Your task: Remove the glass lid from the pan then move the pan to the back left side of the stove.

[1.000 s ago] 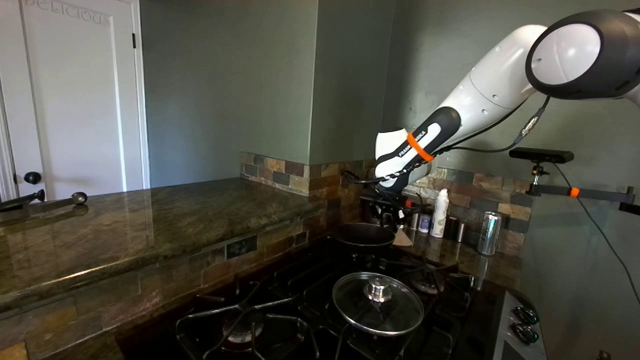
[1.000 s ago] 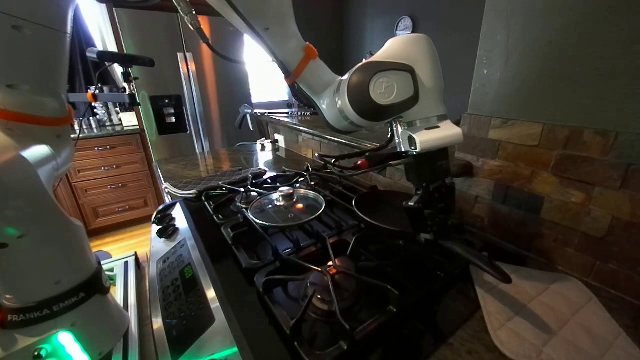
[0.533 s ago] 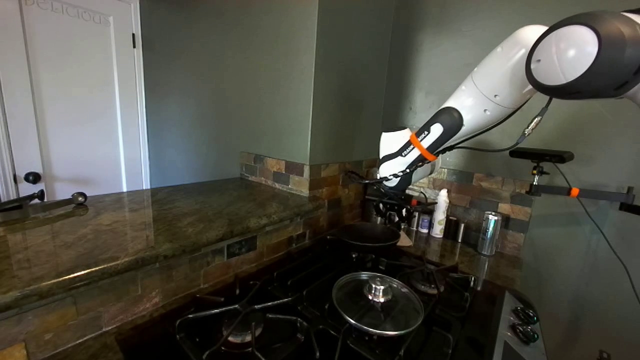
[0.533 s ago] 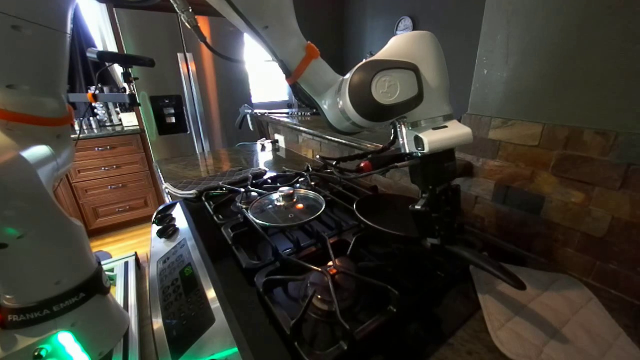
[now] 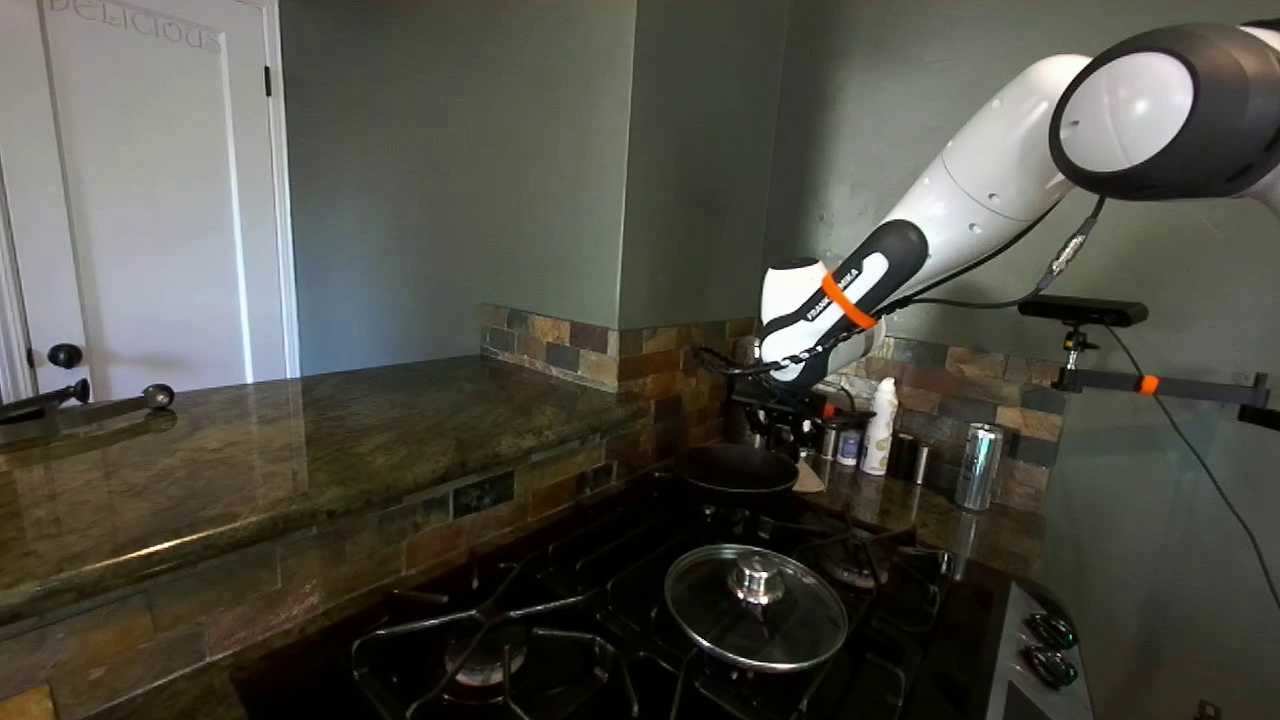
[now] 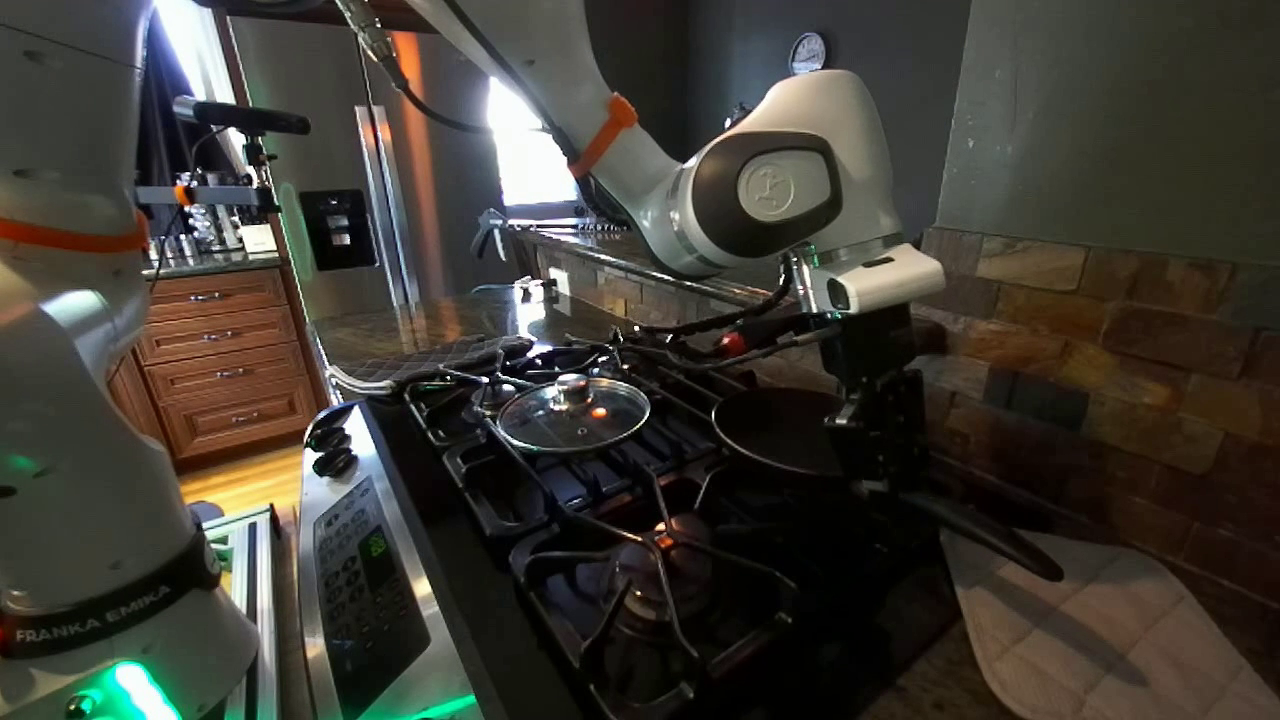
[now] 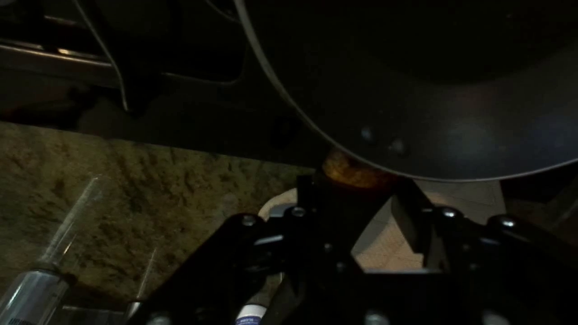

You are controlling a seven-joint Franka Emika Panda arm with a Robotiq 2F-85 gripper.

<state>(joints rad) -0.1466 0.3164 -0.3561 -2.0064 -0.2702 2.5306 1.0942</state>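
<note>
In an exterior view: can see tool (image 6: 878, 482) on the handle (image 6: 990, 540) of the pan (image 6: 775, 428), close to the join. Would call it clamped there. Find pan just off one side of tool, over the back of the stove (image 6: 445, 650). Looks level; can't tell whether lifted or resting. Note long axis: from pan centre through tool, then out past tool to the free end, pointing over the pot holder (image 6: 1120, 610). See glass lid (image 6: 573, 415) off the pan, flat, knob (image 6: 573, 390) up, past the pan from tool.

In an exterior view: get pan just in front of tool, hiding most of the handle. Can't judge grip. Pick out back-left burner (image 5: 485, 655), taking control panel (image 5: 1012, 640) as front: past the pan, well apart from tool. At a guess: done with lid, not with the move.

In wrist view: can make out handle running between the fingers (image 7: 413, 219), with no clear gap at the tips. Read as gripping. Get rim (image 7: 282, 90) just ahead of tool, countertop (image 7: 158, 194) below.

Expect stiff, fairly heavy for a pinch, overhung on the pan side of tool. Expect a smooth handle, prone to roll or droop. Hold close to rim to cut torque; avoid the free end. Keep level. Treat lid as fragile glass; take only by the knob.
</note>
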